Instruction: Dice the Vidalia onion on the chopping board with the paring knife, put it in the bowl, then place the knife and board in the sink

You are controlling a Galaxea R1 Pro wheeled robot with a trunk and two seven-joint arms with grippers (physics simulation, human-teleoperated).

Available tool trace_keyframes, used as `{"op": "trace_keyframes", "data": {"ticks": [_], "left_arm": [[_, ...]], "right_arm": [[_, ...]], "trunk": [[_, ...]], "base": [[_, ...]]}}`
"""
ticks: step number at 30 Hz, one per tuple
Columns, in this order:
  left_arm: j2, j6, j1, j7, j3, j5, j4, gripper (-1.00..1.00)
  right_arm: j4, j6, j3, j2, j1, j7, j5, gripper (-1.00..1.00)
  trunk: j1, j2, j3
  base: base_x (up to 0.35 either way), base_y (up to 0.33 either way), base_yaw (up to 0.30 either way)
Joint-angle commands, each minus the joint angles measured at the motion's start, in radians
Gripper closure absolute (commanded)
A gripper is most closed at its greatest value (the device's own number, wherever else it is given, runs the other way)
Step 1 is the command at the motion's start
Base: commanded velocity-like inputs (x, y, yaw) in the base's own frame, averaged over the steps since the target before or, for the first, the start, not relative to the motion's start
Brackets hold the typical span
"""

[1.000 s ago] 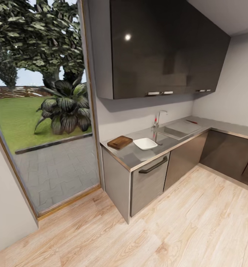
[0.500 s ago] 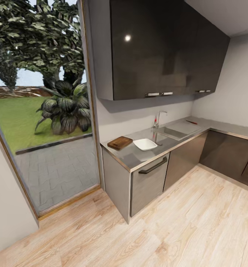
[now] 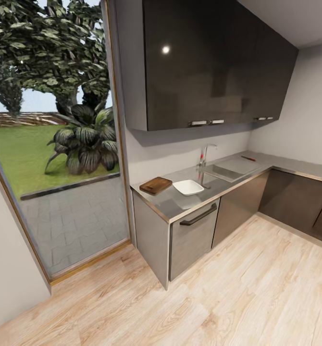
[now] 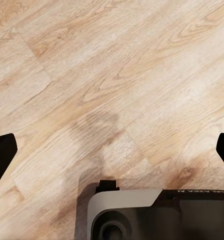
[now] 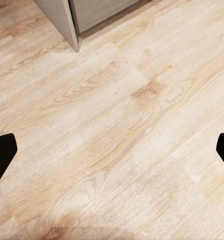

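Pale wood-plank floor [image 3: 238, 298] stretches under us, and both our grippers hang over it, the left gripper [image 4: 112, 150] and right gripper [image 5: 112, 150] spread wide, holding nothing. Ahead, on the long grey brushed-steel countertop [image 3: 180, 202], the dark-brown wooden chopping board [image 3: 155, 184] lies just beside the shallow white squarish bowl [image 3: 188, 187]. Beyond them the stainless-steel sink [image 3: 226, 169], then the small red-handled paring knife [image 3: 248, 157].

Light wood floor [image 3: 257, 298], glossy dark wall cabinets [image 3: 214, 62], and a big glass door [image 3: 50, 144] looking out at a palm [image 3: 86, 142] and lawn [image 3: 17, 154].
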Motion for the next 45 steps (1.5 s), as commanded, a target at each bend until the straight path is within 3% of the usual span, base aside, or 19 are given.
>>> {"op": "trace_keyframes", "data": {"ticks": [1,29,45], "left_arm": [[0.0,0.0,0.0,0.0,0.001,0.0,-0.001,-1.0],[0.004,-0.002,0.0,-0.001,0.0,-0.001,0.001,-1.0],[0.005,-0.002,0.0,-0.001,0.0,-0.001,0.002,-1.0]], "right_arm": [[0.001,-0.003,0.0,0.0,0.0,-0.001,0.001,-1.0],[0.001,-0.003,0.0,0.0,0.0,-0.001,0.001,-1.0],[0.001,-0.003,0.0,0.0,0.0,-0.001,0.001,-1.0]], "trunk": [[0.0,-0.001,0.0],[0.0,-0.001,0.0],[0.0,-0.001,0.0]], "base": [[0.0,0.0,0.0],[0.002,-0.002,0.0],[0.182,-0.231,0.0]]}}
